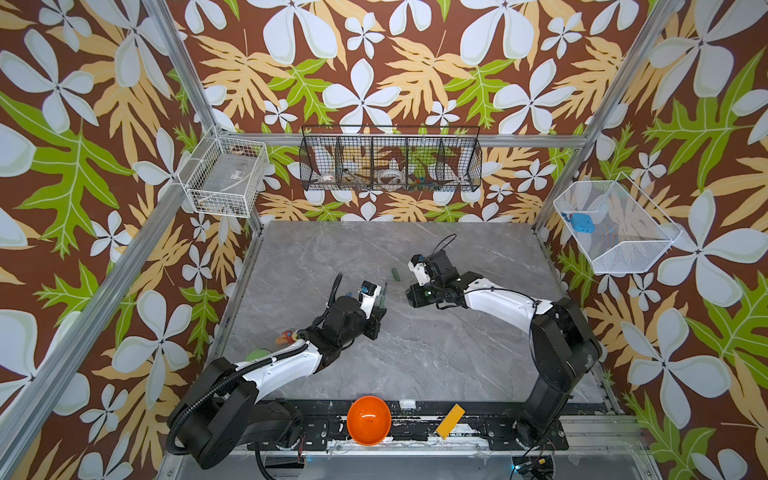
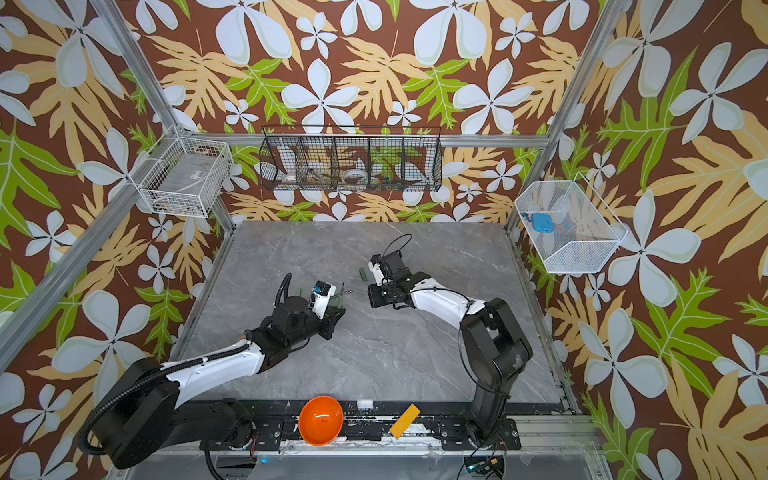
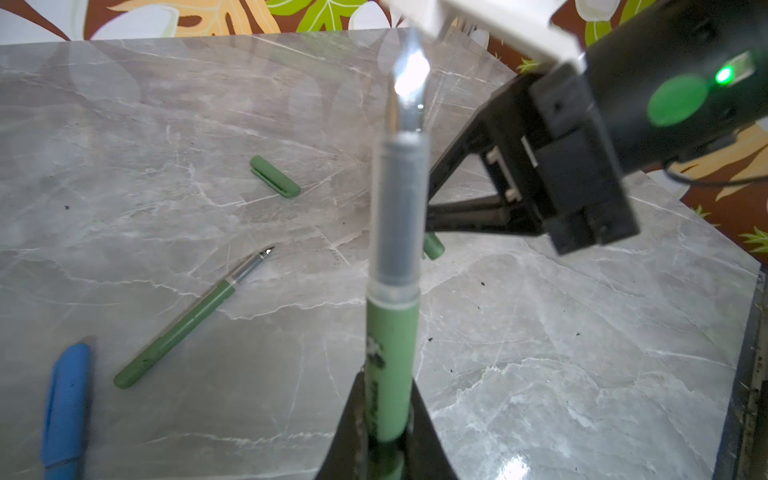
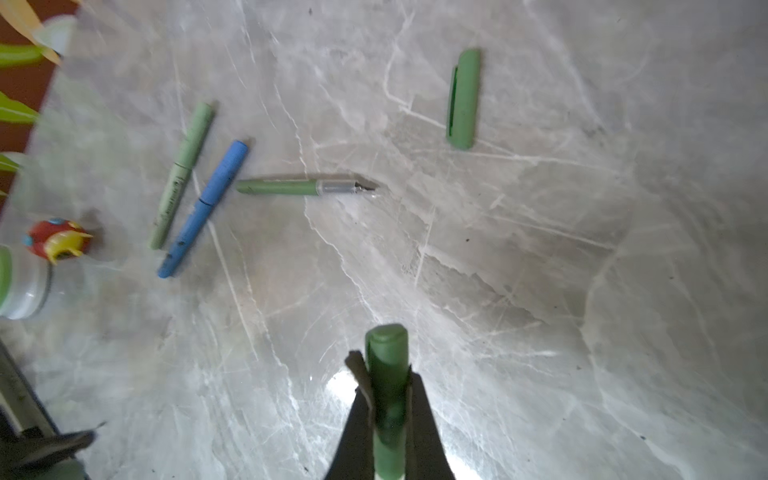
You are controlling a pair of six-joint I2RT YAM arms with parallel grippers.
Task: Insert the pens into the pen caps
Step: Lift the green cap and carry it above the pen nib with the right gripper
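My left gripper [image 3: 384, 382] is shut on the barrel of a green pen [image 3: 392, 328], whose bare silver nib points away towards the back of the table. My right gripper [image 4: 384, 374] is shut on a dark green pen cap [image 4: 386, 353]. In both top views the two grippers [image 1: 380, 309] [image 1: 410, 298] face each other mid-table, a short gap apart. Another uncapped green pen [image 4: 291, 187] and a loose green cap [image 4: 463, 99] lie on the marble. A pale green pen [image 4: 183, 174] and a blue pen [image 4: 205, 208] lie side by side, both blunt at each end.
A red and yellow toy [image 4: 58, 239] and a green-lidded jar [image 4: 20, 282] stand near the table's left edge. An orange bowl [image 1: 368, 419] and a yellow block [image 1: 451, 420] sit on the front rail. Wire baskets [image 1: 390, 160] hang on the walls.
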